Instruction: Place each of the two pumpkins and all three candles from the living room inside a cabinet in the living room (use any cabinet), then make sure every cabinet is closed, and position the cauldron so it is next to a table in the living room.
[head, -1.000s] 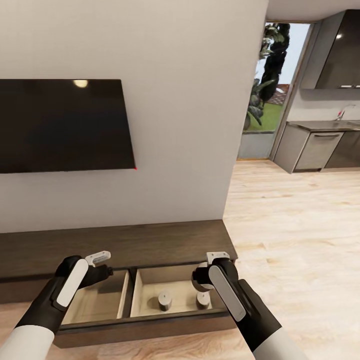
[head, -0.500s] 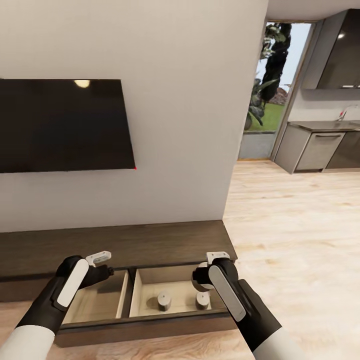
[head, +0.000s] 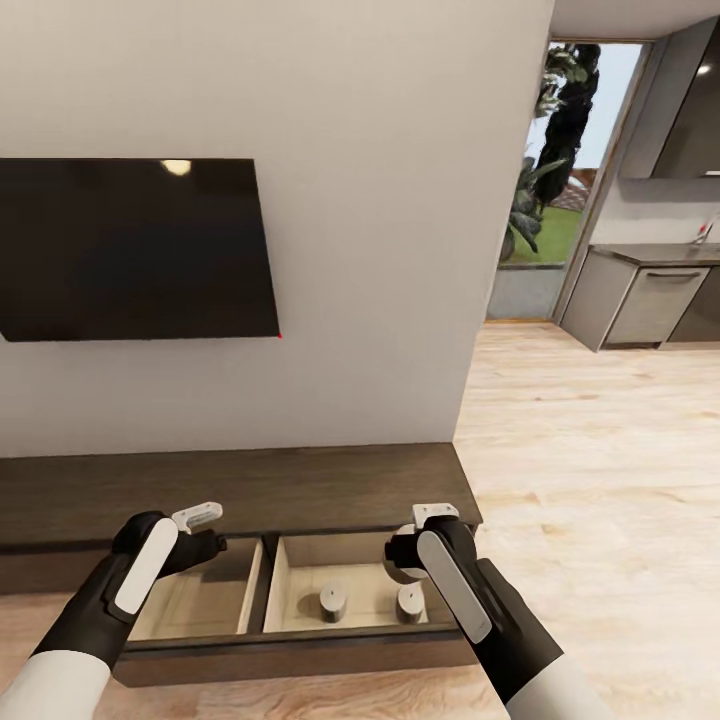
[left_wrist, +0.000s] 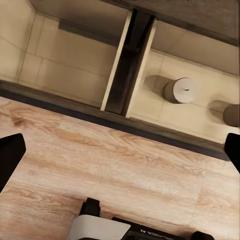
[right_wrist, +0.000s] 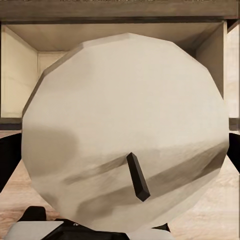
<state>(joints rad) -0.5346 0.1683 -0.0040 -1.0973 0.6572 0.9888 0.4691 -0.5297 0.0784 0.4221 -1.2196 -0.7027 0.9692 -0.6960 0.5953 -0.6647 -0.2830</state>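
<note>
1. At the lower centre of the head view, the long low dark-brown wood cabinet (head: 300, 490) is seen with two pale beige drawers pulled out, so that items can be lowered in from above.
2. Two stubby grey-beige cylindrical candles (head: 333, 603) (head: 410, 600) are stood upright in the right-hand drawer, apart from each other; the left-hand drawer looks bare where visible.
3. A third cream, round-topped candle with a dark wick (right_wrist: 127, 135) is held in the right tool (head: 415, 545), closed on it and poised above that same drawer, presumably so it can be set beside the others.
4. The left tool (head: 200, 530) is carried spread wide and holding nothing, over the left drawer.
5. Pumpkins and cauldron remain to be dealt with, judging by the drawers.
</note>
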